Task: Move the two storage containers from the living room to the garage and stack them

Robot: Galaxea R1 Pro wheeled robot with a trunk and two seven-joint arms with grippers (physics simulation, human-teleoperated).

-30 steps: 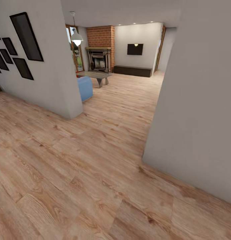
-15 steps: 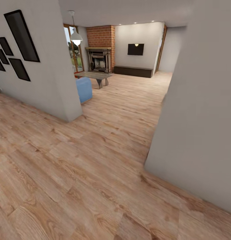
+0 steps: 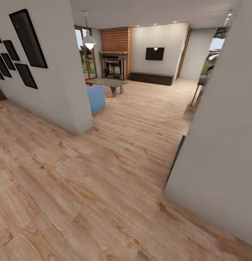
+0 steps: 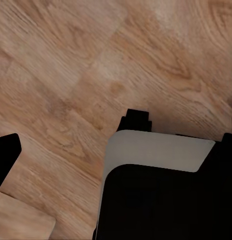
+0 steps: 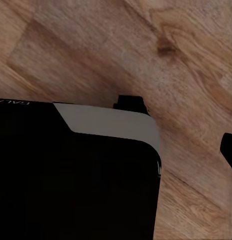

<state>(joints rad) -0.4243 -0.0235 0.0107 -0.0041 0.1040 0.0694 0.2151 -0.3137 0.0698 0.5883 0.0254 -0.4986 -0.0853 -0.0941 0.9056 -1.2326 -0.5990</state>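
At the far left of the head view a grey partition wall (image 3: pixel 64 90) carries a cluster of black picture frames (image 3: pixel 27 40), and the light wood-plank floor (image 3: pixel 86 181) runs from the robot's feet past it into the living room (image 3: pixel 147 94). Beyond the wall's end sits the corner of a blue sofa (image 3: pixel 96 98), then a low wooden coffee table (image 3: pixel 110 83) under a white pendant lamp (image 3: pixel 89 40), with wood-framed glass doors (image 3: pixel 83 54) behind. Further right stand the brick fireplace (image 3: pixel 117 54), a dark low cabinet (image 3: pixel 151 78) beneath a wall-mounted television (image 3: pixel 155 53), and finally a near grey wall (image 3: pixel 220 152) closing off the right side. I see neither storage container from here, so where they lie in the room I cannot tell; the robot looks to be on its approach, with the fetching not yet begun. Both wrist views look down at plank flooring past dark robot bodywork (image 4: pixel 161 190), and whether either arm's jaws stand open or closed I cannot tell. As shallow open trays with low walls, the containers should prove light and stiff, probably rather smooth; pinching one low wall near its middle seems the sensible hold, keeping the tray level so that it will nest squarely on its twin.
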